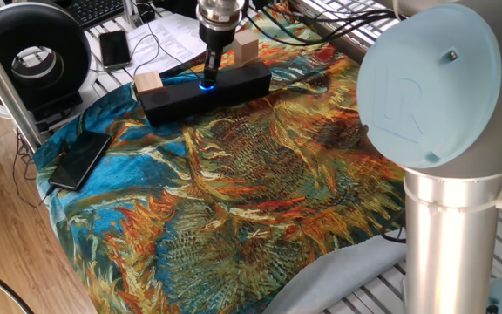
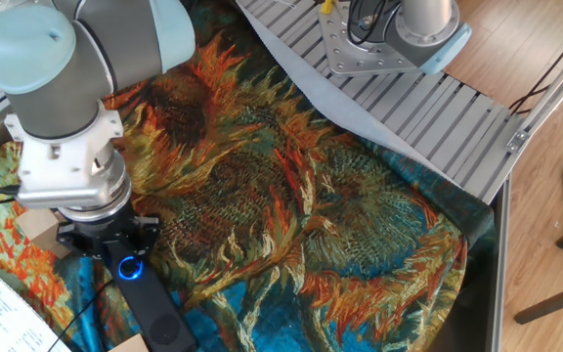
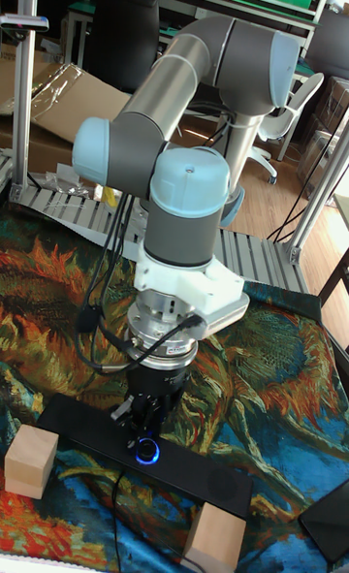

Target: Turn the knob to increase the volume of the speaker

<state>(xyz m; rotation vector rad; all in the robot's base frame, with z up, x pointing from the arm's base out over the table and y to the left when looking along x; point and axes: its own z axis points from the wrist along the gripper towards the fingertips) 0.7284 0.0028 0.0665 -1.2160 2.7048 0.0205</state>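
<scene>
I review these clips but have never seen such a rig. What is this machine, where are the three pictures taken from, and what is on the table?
The machine is a single jointed robot arm ending in a two-finger gripper. Two pictures come from fixed cameras on opposite sides of the table; the tall one faces the arm head-on. A sunflower-patterned cloth covers the table. On it lies a long black speaker with a blue-lit knob on top. The gripper points straight down onto that knob; whether its fingers actually pinch it is too small to tell. Two wooden blocks flank the speaker, one at each end, and a dark phone lies near the cloth's edge. Nothing is lifted.
</scene>
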